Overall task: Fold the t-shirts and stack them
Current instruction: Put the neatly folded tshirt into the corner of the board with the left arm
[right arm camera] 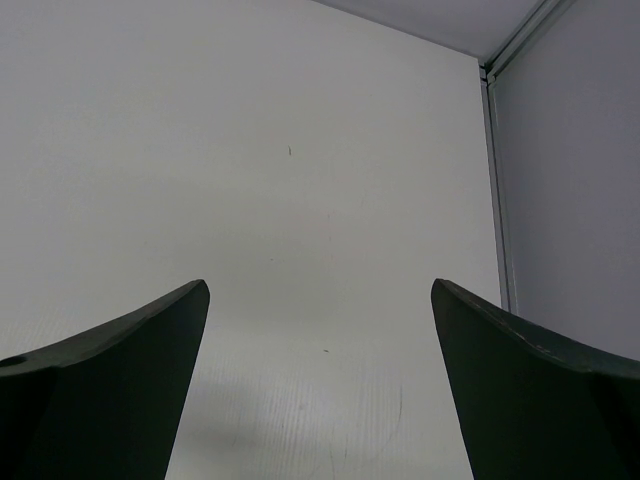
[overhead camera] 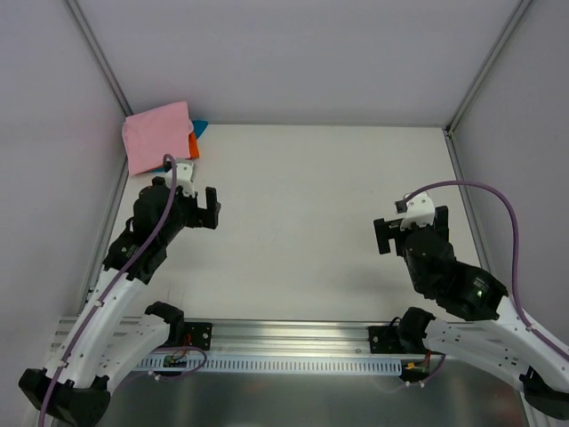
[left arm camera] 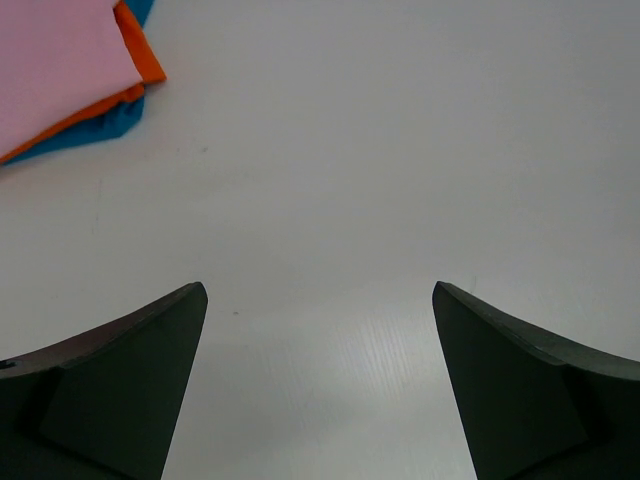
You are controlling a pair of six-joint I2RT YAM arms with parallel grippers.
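**A:** Shirts first: where are they?

**B:** We see all three piled in the far left corner of the table [overhead camera: 311, 196]. The pink t-shirt [overhead camera: 158, 135] lies on top, the orange t-shirt [overhead camera: 192, 145] shows along the pile's right edge, and the teal t-shirt [overhead camera: 201, 127] peeps out at the far right corner.

**A:** And our fingers?

**B:** Both pairs are spread wide and empty. The left gripper [overhead camera: 208, 207] hangs near the pile on its near side, apart from the cloth. The right gripper [overhead camera: 384, 237] is well away, over bare table on the right.

**A:** So we judge the step to be finishing off?

**B:** We think so. If we square the stack, we should bring the left gripper in from the right and nudge the orange and teal edges under the pink. Pinching one layer would drag the whole pile. Otherwise we lift straight up, clear of the cloth.
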